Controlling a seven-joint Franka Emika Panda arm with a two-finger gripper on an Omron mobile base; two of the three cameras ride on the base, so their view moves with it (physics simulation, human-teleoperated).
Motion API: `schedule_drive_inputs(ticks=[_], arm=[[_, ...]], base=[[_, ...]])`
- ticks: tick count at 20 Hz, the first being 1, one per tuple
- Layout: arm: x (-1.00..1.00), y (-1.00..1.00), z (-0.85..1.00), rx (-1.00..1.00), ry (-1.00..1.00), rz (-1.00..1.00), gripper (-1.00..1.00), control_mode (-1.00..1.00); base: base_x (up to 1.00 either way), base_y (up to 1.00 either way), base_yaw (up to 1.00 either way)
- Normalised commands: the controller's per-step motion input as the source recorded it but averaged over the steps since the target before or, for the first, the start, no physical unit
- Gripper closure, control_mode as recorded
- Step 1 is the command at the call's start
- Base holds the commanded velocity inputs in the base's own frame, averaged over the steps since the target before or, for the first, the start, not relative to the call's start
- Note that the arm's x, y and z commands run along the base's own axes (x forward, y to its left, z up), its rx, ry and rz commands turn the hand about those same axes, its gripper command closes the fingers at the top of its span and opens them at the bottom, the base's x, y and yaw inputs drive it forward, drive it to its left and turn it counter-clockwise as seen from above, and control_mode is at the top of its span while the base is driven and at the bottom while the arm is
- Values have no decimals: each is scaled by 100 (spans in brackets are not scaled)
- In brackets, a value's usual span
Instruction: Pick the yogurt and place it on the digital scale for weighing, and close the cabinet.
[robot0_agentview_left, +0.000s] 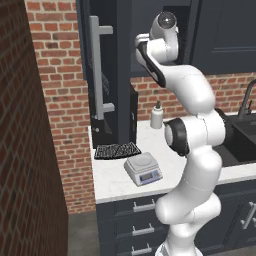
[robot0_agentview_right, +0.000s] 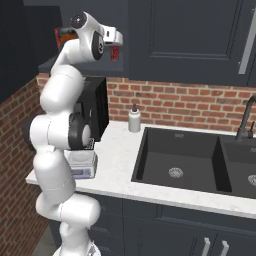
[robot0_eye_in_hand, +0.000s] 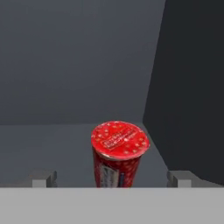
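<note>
The yogurt (robot0_eye_in_hand: 119, 153) stands upright on the grey shelf inside the cabinet (robot0_agentview_left: 107, 75), near the dark right-hand wall of the compartment. Its round red lid faces up toward the camera on the hand, and the printed side of the cup shows below it. In the right base view a bit of the red cup (robot0_agentview_right: 115, 53) shows just past the hand, high up in the cabinet opening.

The gripper (robot0_eye_in_hand: 112, 178) is spread wide. Its two fingertips (robot0_eye_in_hand: 43, 178) sit one on each side of the cup, each well clear of it, so the cup stands between them untouched. The gripper holds nothing.

The cabinet door (robot0_agentview_left: 102, 60) hangs open, swung out toward the brick wall, with its long silver handle (robot0_agentview_left: 97, 75) facing the room. The arm reaches up from the base into the open compartment.

Below, on the white counter (robot0_agentview_left: 115, 177), the digital scale (robot0_agentview_left: 143, 169) sits near the front edge with its round plate bare. A black ribbed mat (robot0_agentview_left: 117, 150) lies just behind it, and a white pump bottle (robot0_agentview_left: 157, 116) stands by the brick backsplash. A black sink (robot0_agentview_right: 180, 160) is set into the counter further right.
</note>
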Motion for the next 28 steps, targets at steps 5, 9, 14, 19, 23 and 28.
schedule_drive_inputs(ticks=[5,9,14,19,23,28], arm=[[33,0,-4,0,0,0,-100,-100],[29,0,-4,0,0,0,-100,-100],[26,0,-3,0,0,0,-100,-100],[21,0,-3,0,0,0,100,-100],[18,0,-4,0,1,0,100,-100],[1,0,-4,0,0,0,100,-100]], base=[[0,0,0],[0,0,0],[0,0,0],[0,0,0],[0,0,0],[0,0,0]])
